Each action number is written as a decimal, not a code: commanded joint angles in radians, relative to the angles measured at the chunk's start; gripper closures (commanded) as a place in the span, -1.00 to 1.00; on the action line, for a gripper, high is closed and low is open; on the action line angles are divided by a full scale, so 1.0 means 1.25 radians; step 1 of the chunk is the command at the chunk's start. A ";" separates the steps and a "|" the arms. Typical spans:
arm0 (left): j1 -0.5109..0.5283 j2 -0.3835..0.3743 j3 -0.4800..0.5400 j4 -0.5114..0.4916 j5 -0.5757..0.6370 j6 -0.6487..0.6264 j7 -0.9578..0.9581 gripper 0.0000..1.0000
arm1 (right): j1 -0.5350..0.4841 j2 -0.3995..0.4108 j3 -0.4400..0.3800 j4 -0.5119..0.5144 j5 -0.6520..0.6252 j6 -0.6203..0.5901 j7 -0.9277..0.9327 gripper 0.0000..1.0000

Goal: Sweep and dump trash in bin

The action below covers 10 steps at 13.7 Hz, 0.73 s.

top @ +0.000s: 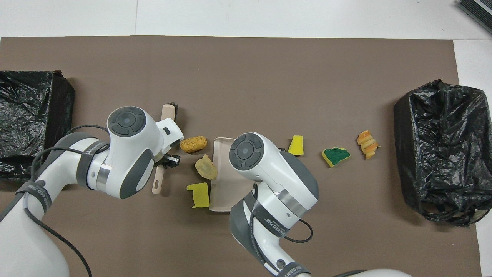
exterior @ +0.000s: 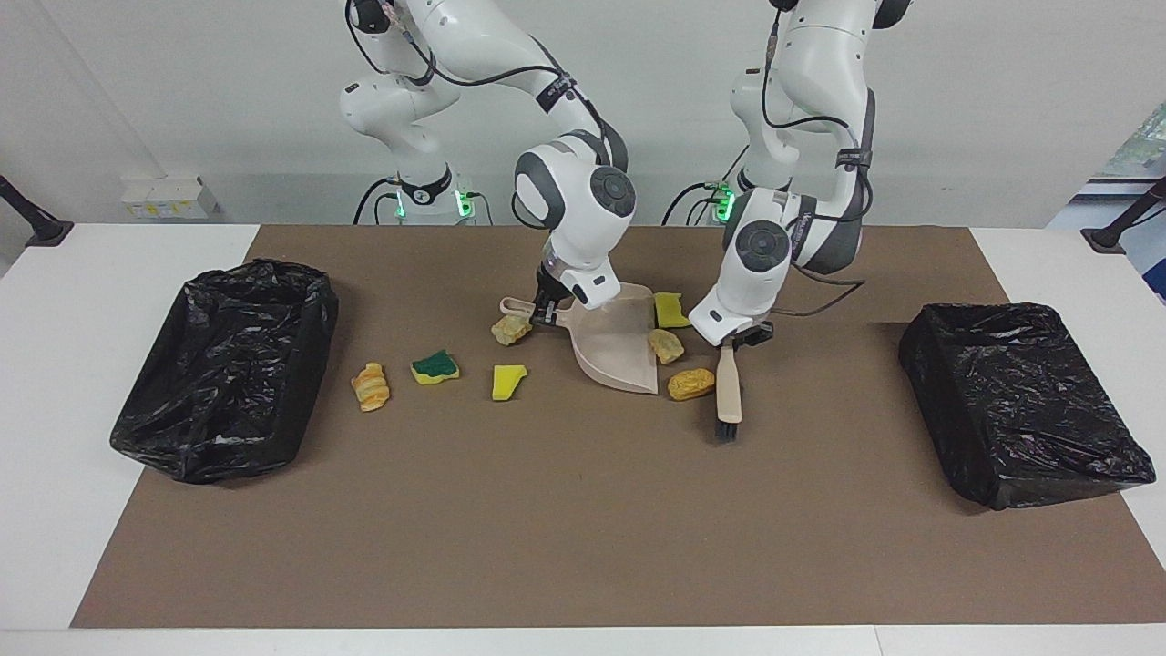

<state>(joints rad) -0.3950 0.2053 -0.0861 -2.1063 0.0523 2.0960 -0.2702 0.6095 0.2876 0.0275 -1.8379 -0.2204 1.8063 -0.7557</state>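
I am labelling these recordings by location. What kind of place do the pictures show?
Most likely a robotics lab test bench, not a home. Two white robot arms are mounted at a white table covered by a brown mat, against a bare wall. Staged sponge and bread bits lie between two bag-lined bins.

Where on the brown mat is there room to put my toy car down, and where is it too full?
Bare mat: the wide strip farther from the robots than the trash, running between the two black bins, and the patch between the brush and the bin at the left arm's end. Crowded: around the dustpan, where sponge bits and bread lumps lie.
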 commanded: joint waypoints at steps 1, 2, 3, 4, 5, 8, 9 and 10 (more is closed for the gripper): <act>-0.083 -0.041 0.006 -0.027 -0.028 -0.041 -0.073 1.00 | -0.005 -0.014 0.010 -0.007 0.002 -0.015 0.007 1.00; -0.116 -0.048 0.008 -0.027 -0.042 -0.068 -0.099 1.00 | -0.005 -0.015 0.010 -0.008 0.002 -0.015 0.007 1.00; -0.140 -0.056 0.006 -0.027 -0.052 -0.086 -0.128 1.00 | -0.005 -0.017 0.010 -0.008 0.002 -0.017 0.007 1.00; -0.175 -0.064 0.006 -0.029 -0.066 -0.101 -0.151 1.00 | -0.005 -0.017 0.010 -0.008 0.002 -0.017 0.007 1.00; -0.202 -0.071 0.006 -0.028 -0.080 -0.119 -0.171 1.00 | -0.005 -0.017 0.010 -0.008 0.002 -0.017 0.007 1.00; -0.244 -0.078 0.006 -0.020 -0.093 -0.137 -0.235 1.00 | -0.005 -0.017 0.010 -0.008 0.001 -0.017 0.006 1.00; -0.244 -0.080 0.008 -0.012 -0.095 -0.142 -0.239 1.00 | -0.007 -0.017 0.009 -0.010 0.001 -0.017 0.004 1.00; -0.236 -0.082 0.008 0.002 -0.095 -0.151 -0.239 1.00 | -0.008 -0.017 0.009 -0.011 -0.004 -0.017 -0.008 1.00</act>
<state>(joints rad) -0.6806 0.1269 -0.0903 -2.1247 -0.0584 1.9480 -0.5496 0.6031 0.2823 0.0256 -1.8391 -0.2171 1.7994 -0.7567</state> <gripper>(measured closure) 0.731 0.670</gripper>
